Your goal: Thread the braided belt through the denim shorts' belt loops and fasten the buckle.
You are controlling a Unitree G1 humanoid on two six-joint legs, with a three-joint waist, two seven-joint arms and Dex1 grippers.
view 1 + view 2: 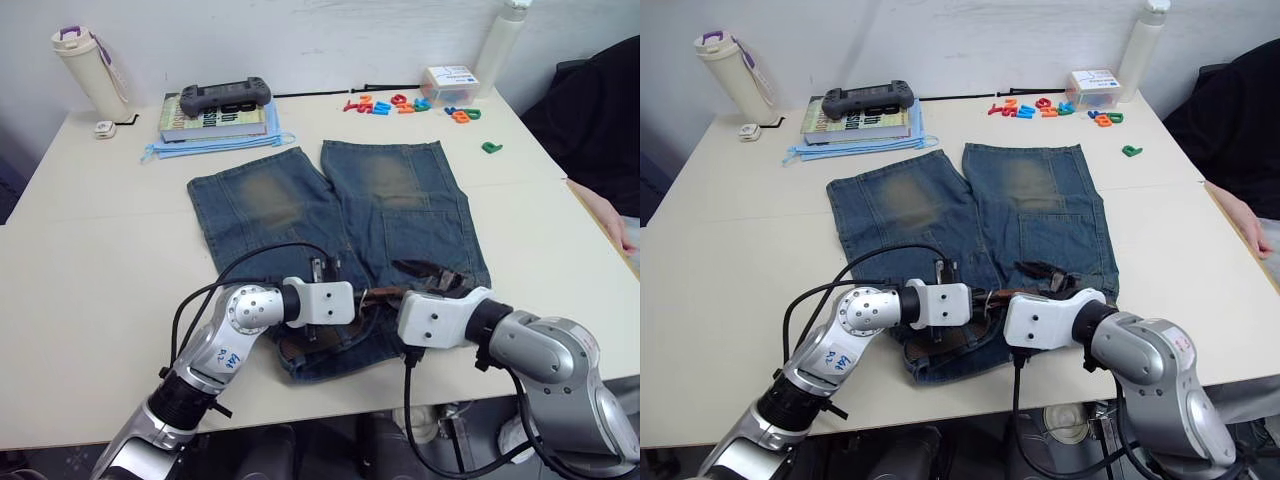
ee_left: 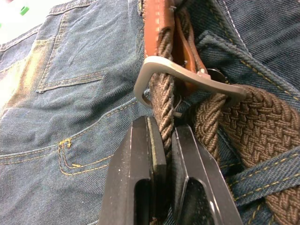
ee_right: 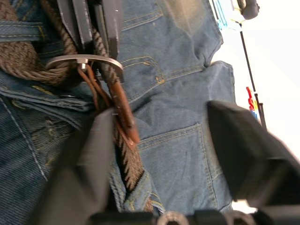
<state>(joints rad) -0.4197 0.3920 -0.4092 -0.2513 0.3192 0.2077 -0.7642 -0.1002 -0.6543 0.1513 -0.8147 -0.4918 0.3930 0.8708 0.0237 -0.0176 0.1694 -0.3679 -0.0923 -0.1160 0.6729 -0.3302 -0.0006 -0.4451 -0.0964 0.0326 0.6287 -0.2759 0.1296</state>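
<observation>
Working at the near edge of the table point(image 1: 80, 300), both pincers meet over the waistband of the denim shorts point(image 1: 290, 205), which lie flat with the legs pointing away from the robot. The left pincer point(image 2: 165, 140) is pressed together on the braided belt point(image 2: 165, 117), pinching the woven strap just below the buckle point(image 2: 187, 75); I judge it holds the strap tight so that the fastening can be finished. The strap already goes through the silver frame, and the tan leather end lies beside it. The right pincer point(image 3: 159, 140) is spread wide, with the belt and its leather part between the two fingers (nothing is gripped yet), probably ready to take this end. Part of the belt runs under a belt loop point(image 2: 262, 176) on the waistband. Farther away, a book point(image 1: 212, 118) with a game controller point(image 1: 225, 96) on it, colored letters point(image 1: 400, 104) and a bottle point(image 1: 88, 70) stay well apart from the work.
</observation>
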